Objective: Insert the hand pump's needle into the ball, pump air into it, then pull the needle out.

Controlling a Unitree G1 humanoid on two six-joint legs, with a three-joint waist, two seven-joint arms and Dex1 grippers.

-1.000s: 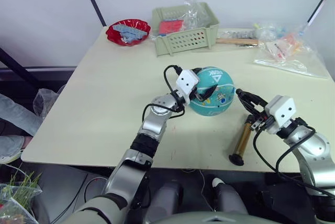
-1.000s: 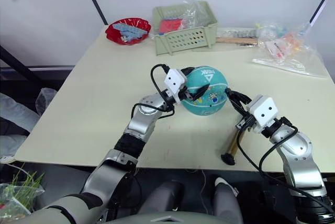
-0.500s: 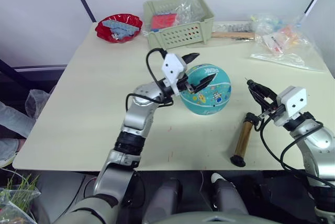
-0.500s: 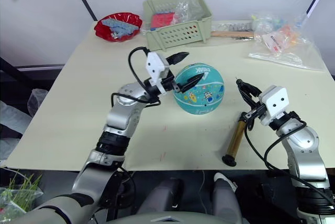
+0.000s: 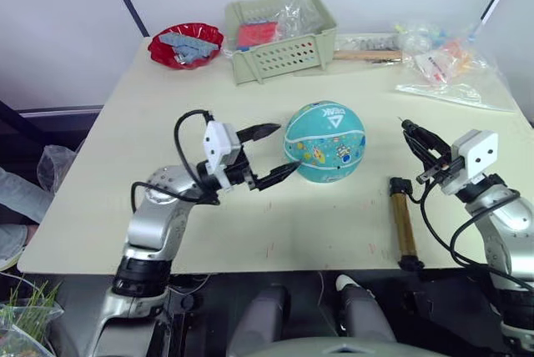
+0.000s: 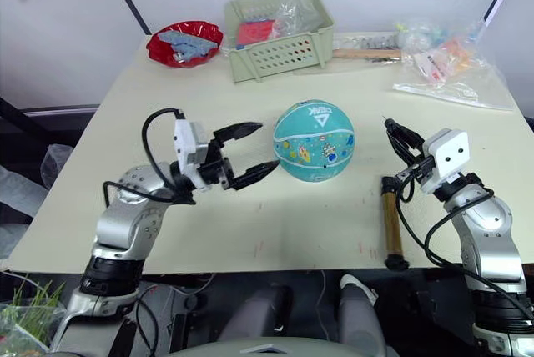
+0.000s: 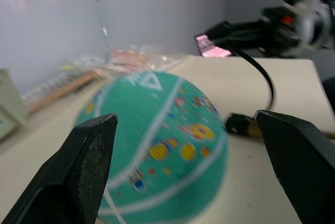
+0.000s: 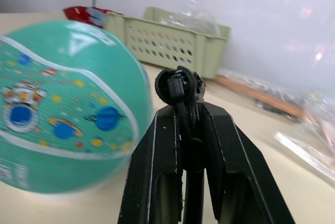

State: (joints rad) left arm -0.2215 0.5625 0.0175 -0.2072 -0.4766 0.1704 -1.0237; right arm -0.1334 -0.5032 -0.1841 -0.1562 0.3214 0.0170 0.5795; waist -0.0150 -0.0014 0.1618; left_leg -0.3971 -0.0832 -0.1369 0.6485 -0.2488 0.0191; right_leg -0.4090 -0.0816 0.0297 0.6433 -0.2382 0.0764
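Ball (image 5: 324, 141) sits between spread left tool (image 5: 271, 155) and hose-clamping right tool (image 5: 415, 138).

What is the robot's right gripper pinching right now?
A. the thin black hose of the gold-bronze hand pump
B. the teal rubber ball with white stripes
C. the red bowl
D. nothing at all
A: the right gripper has its two black fingers closed around the thin black hose, while the gold-bronze hand pump lies on the table and the teal ball sits apart from it.
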